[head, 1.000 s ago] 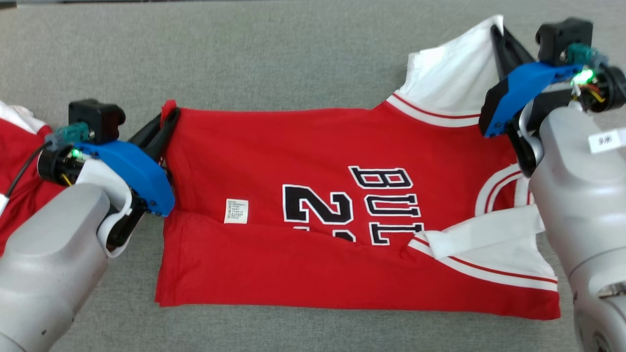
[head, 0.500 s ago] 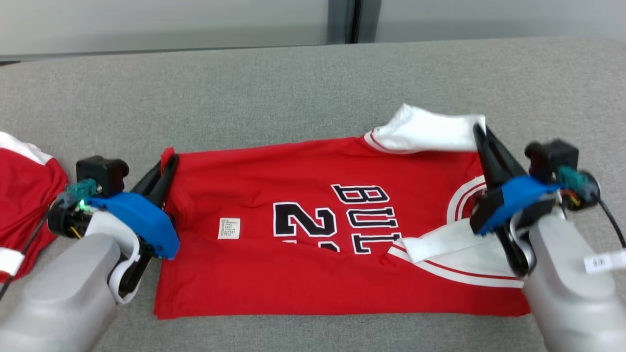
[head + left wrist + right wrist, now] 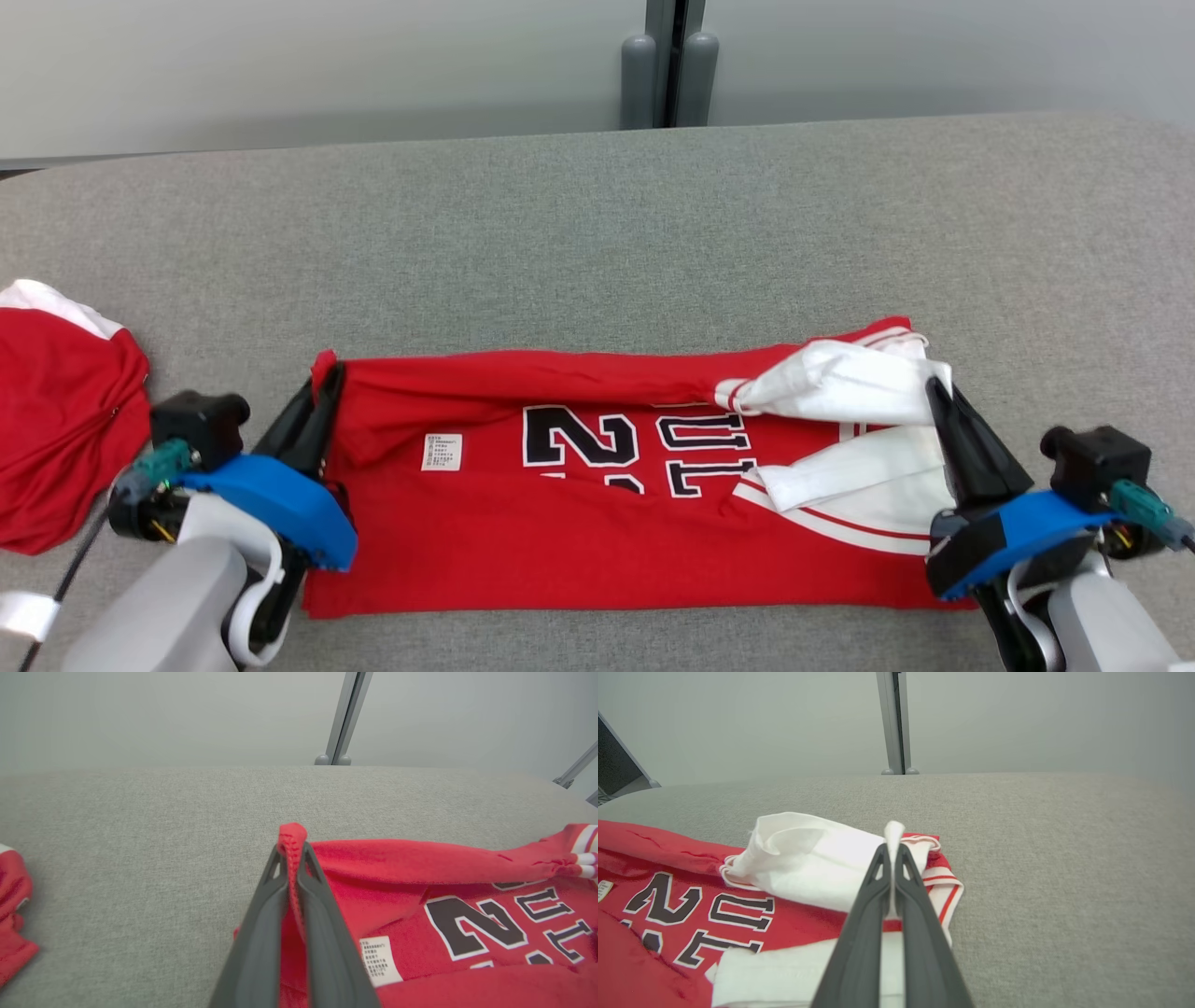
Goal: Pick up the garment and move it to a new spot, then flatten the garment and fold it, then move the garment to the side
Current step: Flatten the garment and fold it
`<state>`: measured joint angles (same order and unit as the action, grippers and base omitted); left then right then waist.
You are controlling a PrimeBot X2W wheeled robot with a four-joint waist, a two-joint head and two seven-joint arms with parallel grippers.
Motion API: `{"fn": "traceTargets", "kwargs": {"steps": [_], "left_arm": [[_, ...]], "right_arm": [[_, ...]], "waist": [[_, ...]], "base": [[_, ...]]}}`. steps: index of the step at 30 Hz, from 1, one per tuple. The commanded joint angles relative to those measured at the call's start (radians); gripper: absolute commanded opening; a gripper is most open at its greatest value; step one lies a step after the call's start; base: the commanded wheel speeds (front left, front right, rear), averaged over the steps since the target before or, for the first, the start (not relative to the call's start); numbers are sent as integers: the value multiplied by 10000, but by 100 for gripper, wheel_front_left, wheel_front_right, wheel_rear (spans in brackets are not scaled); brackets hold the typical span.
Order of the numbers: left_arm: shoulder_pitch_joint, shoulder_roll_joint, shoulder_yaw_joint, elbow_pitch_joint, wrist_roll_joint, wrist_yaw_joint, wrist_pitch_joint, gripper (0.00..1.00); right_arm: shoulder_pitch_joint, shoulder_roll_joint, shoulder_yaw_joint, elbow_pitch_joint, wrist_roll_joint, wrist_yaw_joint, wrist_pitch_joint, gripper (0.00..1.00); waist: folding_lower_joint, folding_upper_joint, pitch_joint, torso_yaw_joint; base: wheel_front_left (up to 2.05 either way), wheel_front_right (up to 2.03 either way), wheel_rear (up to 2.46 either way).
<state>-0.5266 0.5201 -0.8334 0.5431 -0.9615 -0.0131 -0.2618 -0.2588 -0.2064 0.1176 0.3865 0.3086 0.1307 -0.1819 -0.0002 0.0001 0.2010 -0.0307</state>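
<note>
The garment (image 3: 579,532) is a red jersey with white sleeves and black lettering, lying across the grey table, its far edge folded over toward me. My left gripper (image 3: 327,373) is shut on the jersey's red hem corner at the left end; in the left wrist view that gripper (image 3: 293,847) pinches the red hem (image 3: 293,833). My right gripper (image 3: 934,387) is shut on the white sleeve at the right end; in the right wrist view it (image 3: 893,851) clamps the white cloth (image 3: 808,858).
Another red and white garment (image 3: 56,420) lies bunched at the table's left edge. The grey table (image 3: 597,233) stretches far behind the jersey. A grey post (image 3: 665,65) stands against the wall beyond it.
The head camera has tilted up, showing the wall. Both grippers, still holding the corners, have drawn the jersey's far edge toward me, folding it over the lettering.
</note>
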Motion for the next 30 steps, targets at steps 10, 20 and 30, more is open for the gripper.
{"fn": "traceTargets", "kwargs": {"steps": [10, 20, 30], "left_arm": [[1774, -430, 1476, -689, 978, 44, -42, 0], [2441, -918, 2527, -684, 1931, -16, -42, 100], [3326, -1634, 5076, -2060, 3579, 134, -39, 100]], "right_arm": [[1723, 340, -687, -1614, 75, 1, 861, 0], [2028, 428, -733, -1697, 221, 1, 1191, 100], [1256, 164, -1268, -1697, -114, 1, 1279, 100]], "waist": [[2, -1, -172, -118], [2, -1, -302, 1], [2, -1, -474, 196]], "base": [[0, 0, 0], [0, 0, 0], [0, 0, 0]]}}
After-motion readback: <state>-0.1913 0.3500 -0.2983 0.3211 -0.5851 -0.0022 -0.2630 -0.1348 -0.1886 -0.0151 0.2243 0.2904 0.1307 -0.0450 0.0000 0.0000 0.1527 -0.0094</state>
